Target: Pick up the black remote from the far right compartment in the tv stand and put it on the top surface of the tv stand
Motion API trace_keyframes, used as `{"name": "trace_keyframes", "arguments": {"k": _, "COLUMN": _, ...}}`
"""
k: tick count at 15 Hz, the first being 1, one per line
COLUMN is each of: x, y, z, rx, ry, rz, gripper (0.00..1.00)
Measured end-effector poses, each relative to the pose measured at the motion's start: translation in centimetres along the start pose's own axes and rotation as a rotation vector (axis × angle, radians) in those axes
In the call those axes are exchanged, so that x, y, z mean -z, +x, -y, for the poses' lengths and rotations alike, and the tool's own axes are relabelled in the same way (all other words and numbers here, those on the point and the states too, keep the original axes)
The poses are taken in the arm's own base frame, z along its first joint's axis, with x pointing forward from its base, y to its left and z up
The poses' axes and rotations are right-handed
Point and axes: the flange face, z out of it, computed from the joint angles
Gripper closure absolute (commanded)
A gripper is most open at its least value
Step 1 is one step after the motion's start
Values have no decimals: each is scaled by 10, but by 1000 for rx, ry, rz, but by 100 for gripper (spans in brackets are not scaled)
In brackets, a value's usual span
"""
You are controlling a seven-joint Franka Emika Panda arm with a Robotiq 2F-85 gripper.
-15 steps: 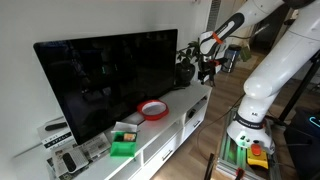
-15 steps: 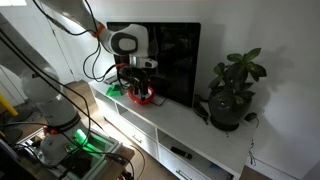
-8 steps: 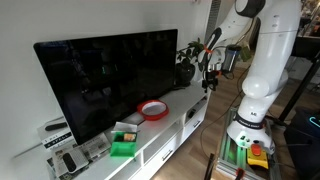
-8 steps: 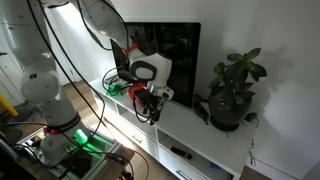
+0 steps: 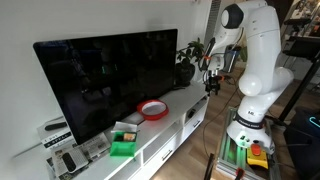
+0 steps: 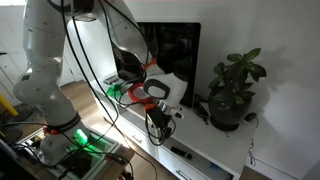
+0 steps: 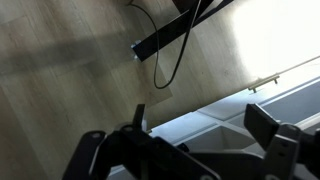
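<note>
The tool (image 7: 185, 150) stood wide open and empty: in the wrist view its two dark fingers (image 7: 275, 142) were well apart, with wooden floor and a white edge of the tv stand (image 6: 150, 138) between and beyond them. In an exterior view the tool (image 6: 160, 124) hung in front of the stand's panelled face, just below the level of the counter (image 6: 215, 140), pointing down and towards the cabinet.

The black remote (image 6: 182, 153) lay as a slim dark shape inside the far right compartment (image 6: 171, 148), lower than the tool and a little to its side, near but not touching it. The wrist view showed only a bit of the remote.

I judged this to be the approach step: nothing was grasped and the counter had not yet received the remote. The next move probably called for lowering the tool to the height of the recess, turning the fingers to span the handset's narrow width, and reaching in without striking the white frame. The opening looked shallow and shadowed, so clearance above the remote seemed the tight point.

The potted plant (image 6: 232, 95) on the counter stood beyond the compartment, clear of the reach.
</note>
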Motion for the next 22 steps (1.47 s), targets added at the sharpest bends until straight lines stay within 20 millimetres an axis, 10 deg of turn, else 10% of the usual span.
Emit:
{"name": "trace_keyframes", "arguments": {"k": 8, "x": -4, "y": 2, "z": 5, "rx": -13, "ry": 31, "rz": 11, "gripper": 0}}
{"name": "trace_keyframes", "arguments": {"k": 16, "x": -97, "y": 7, "z": -78, "rx": -258, "ry": 375, "rz": 97, "gripper": 0}}
{"name": "trace_keyframes", "arguments": {"k": 22, "x": -136, "y": 43, "z": -101, "rx": -314, "ry": 535, "rz": 64, "gripper": 0}}
